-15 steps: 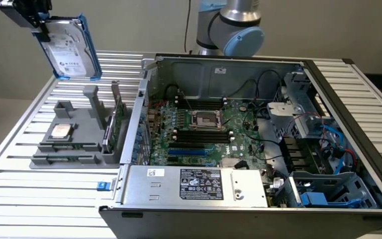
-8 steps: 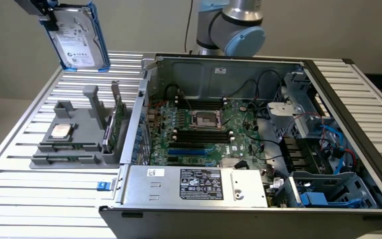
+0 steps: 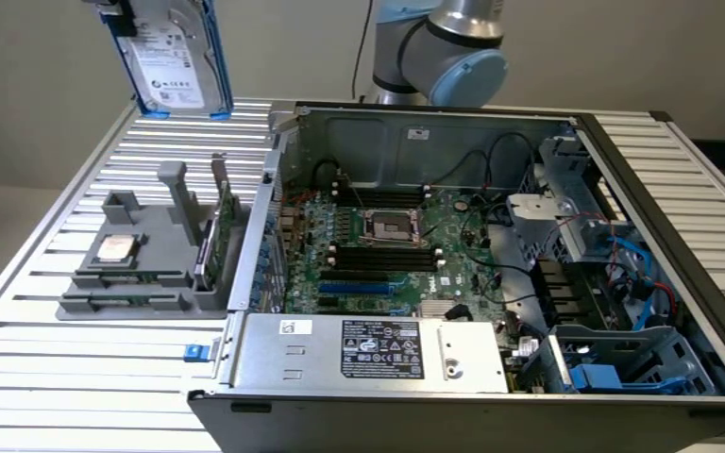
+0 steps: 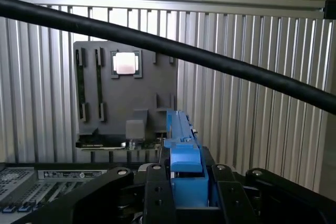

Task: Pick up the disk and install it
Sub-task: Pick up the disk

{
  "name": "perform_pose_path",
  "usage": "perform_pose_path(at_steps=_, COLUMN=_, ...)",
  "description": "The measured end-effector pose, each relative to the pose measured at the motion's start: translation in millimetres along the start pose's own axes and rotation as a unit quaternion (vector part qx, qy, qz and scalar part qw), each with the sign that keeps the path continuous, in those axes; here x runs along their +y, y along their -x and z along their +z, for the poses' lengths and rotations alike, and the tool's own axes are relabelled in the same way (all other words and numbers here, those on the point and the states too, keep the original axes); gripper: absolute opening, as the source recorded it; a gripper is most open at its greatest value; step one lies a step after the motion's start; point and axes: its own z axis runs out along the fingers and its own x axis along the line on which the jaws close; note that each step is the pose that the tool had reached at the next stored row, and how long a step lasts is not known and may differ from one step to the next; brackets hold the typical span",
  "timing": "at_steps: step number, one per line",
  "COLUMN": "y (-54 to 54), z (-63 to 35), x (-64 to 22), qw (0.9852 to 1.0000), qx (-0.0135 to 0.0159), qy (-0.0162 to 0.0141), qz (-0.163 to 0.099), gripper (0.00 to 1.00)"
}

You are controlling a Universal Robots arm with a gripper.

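The disk [image 3: 174, 61], a silver-grey drive with a white label in a blue carrier frame, hangs upright high above the slatted table at the exterior view's far left. In the wrist view its blue carrier edge [image 4: 184, 148] sits clamped between the two black fingers [image 4: 157, 192] of my gripper [image 4: 190, 184], which is shut on it. In the exterior view, a little of the gripper's black body [image 3: 113, 14] shows beside the top of the disk. Below and behind it in the wrist view lies the grey parts holder [image 4: 126, 98].
The grey holder [image 3: 124, 283] carries a square silver CPU chip [image 3: 114, 247] and an upright green card [image 3: 218, 241]. The open computer case [image 3: 463, 255] lies at the exterior view's right, with blue drive bays [image 3: 627, 363] in its near right corner. A black cable [image 4: 184, 56] crosses the wrist view.
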Motion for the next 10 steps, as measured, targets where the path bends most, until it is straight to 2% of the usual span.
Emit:
perform_pose_path(at_steps=5, y=0.7, z=-13.9, x=-22.7, qw=1.0, qx=-0.0062, qy=0.0029, qz=0.0, gripper=0.33)
perform_pose_path(at_steps=10, y=1.4, z=-25.9, x=-45.5, qw=0.9999, qx=-0.014, qy=0.0061, qz=0.001, gripper=0.33)
